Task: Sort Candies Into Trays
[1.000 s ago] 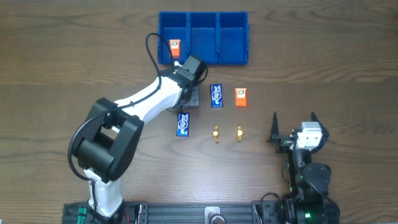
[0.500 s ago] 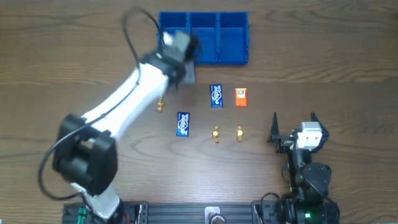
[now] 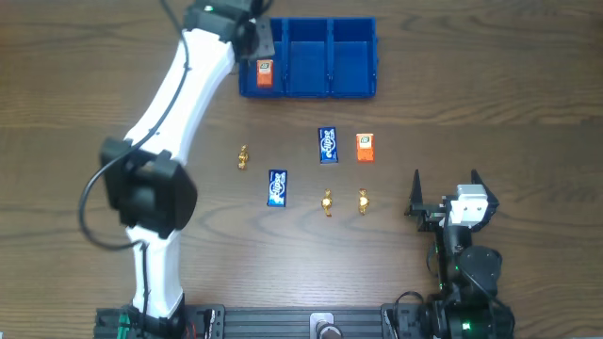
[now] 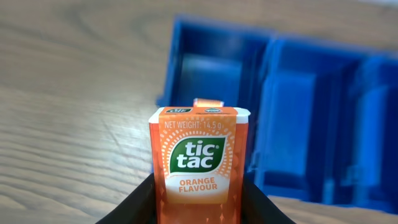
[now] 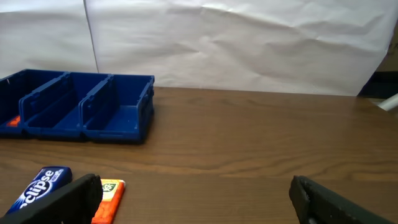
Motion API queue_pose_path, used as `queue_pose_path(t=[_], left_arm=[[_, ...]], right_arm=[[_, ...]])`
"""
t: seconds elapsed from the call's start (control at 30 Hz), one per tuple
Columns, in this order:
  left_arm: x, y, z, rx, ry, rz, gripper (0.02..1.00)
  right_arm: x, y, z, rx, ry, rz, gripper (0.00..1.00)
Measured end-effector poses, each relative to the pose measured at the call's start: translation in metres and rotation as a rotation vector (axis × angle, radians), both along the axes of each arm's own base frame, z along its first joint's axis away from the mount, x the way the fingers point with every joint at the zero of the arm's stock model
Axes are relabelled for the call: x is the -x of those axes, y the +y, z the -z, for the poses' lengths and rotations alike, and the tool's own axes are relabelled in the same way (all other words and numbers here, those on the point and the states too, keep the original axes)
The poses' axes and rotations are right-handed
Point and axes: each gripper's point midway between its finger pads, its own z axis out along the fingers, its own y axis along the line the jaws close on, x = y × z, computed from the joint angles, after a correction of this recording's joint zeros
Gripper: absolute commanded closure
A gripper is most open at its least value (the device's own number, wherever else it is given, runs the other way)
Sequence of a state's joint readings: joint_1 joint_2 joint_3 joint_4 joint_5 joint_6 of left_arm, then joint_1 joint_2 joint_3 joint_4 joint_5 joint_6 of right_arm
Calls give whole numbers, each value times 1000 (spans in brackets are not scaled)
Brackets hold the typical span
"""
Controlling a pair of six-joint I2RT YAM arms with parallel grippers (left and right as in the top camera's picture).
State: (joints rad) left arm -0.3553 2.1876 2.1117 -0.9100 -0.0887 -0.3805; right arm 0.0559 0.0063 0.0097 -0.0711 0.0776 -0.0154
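Note:
My left gripper (image 4: 200,214) is shut on an orange candy box (image 4: 200,165), held above the blue three-compartment tray (image 4: 311,124). From above, the left gripper (image 3: 252,33) is at the tray's (image 3: 353,89) left compartment, where another orange box (image 3: 265,72) lies. On the table lie two blue candy packs (image 3: 327,144) (image 3: 276,186), an orange box (image 3: 365,147) and three gold-wrapped candies (image 3: 243,157) (image 3: 326,202) (image 3: 363,200). My right gripper (image 3: 445,188) stands open near its base, with nothing between its fingers.
The tray's middle and right compartments (image 5: 118,115) look empty. Bare wooden tabletop (image 3: 490,104) lies to the right of the candies and the tray. A white sheet (image 5: 236,43) hangs behind the table's far edge.
The left arm has swung from the table's middle up to the tray's left compartment, uncovering a gold candy at the left. The right arm has kept still.

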Motion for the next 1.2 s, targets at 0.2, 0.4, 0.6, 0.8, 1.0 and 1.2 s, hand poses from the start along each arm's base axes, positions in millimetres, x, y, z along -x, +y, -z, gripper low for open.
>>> queue_pose_path(t=[0.2,0.4,0.6,0.8,1.0,1.2], left_arm=[[-2,-8,50,-7,98,31,702],[-6,-10,48,4,86,38,364],[-7,-13,44,12,80,48,189],[-6,-20,4,-2,36,45,178],[20,-91,-45,6,-59,116,194],[99,-181,-28,22,27,220,202]], right_arm=[[0,0,0,0,0,0,3],[0,0,0,0,0,0,3],[0,0,0,0,0,0,3],[0,0,0,0,0,0,3],[0,0,0,0,0,0,3],[0,0,0,0,0,0,3]])
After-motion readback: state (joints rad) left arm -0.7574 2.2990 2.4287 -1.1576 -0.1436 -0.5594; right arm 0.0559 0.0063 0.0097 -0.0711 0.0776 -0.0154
